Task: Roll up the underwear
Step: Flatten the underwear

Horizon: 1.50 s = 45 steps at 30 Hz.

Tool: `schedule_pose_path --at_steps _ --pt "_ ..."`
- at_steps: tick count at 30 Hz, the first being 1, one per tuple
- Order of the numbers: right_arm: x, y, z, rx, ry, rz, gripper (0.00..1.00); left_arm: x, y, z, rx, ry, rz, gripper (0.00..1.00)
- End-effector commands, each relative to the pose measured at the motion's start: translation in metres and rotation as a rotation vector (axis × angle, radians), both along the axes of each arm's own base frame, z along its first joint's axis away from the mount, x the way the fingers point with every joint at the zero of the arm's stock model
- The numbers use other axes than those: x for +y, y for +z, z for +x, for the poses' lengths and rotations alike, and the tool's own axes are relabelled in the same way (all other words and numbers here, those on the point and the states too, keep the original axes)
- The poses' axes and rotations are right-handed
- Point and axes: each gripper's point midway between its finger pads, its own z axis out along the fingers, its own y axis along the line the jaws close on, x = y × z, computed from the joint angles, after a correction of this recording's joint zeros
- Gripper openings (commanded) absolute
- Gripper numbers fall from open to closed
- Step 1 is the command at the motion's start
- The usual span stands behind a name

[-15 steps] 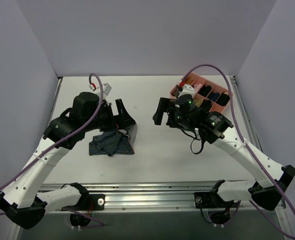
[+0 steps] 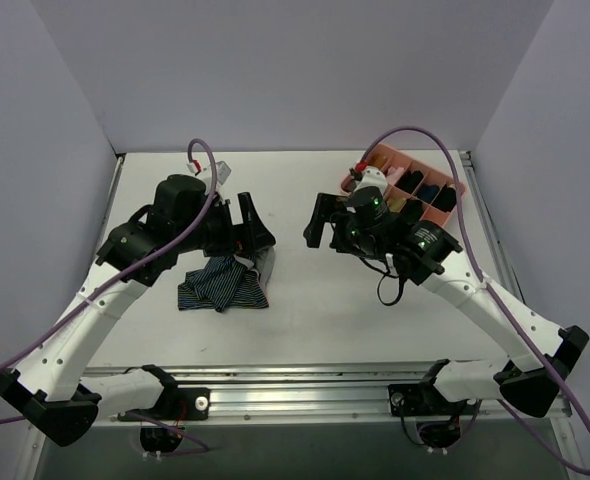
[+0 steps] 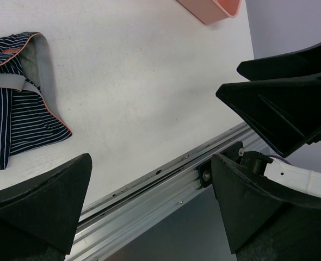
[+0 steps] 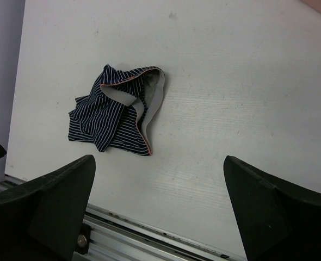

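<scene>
Left of centre in the overhead frame: crumpled underwear (image 2: pixel 223 286) on the white table (image 2: pixel 325 315), just below the left gripper (image 3: pixel 149 163), fingers spread wide, clasping nothing. Right of centre: right gripper (image 4: pixel 159 160), likewise released and bare, well apart from the cloth. Upper right: pink divided tray (image 2: pixel 405 160) with dark bundles (image 2: pixel 430 192).

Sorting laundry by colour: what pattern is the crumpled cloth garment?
The soft crumpled underwear is dark navy with thin light pinstripes; right wrist view shows it best.
</scene>
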Motion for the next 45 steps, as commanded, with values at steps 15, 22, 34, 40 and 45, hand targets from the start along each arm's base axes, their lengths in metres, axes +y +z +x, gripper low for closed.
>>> schedule_pose_path --at_steps 15,22,34,40,45 --pt "0.059 -0.107 0.028 0.120 0.175 -0.097 0.90 0.072 -0.122 0.065 0.319 0.277 0.165 0.87" --pt "0.120 -0.179 0.015 0.226 0.305 -0.107 0.80 0.099 -0.171 0.044 0.460 0.334 0.297 0.80" --pt "0.145 -0.232 -0.018 0.273 0.444 -0.049 0.58 0.096 -0.225 0.022 0.487 0.305 0.261 0.75" --pt "0.140 -0.248 -0.018 0.288 0.430 -0.083 0.49 0.088 -0.249 0.032 0.494 0.273 0.250 0.74" --pt "0.132 -0.257 -0.022 0.304 0.412 -0.099 0.43 0.082 -0.269 0.032 0.521 0.247 0.283 0.71"
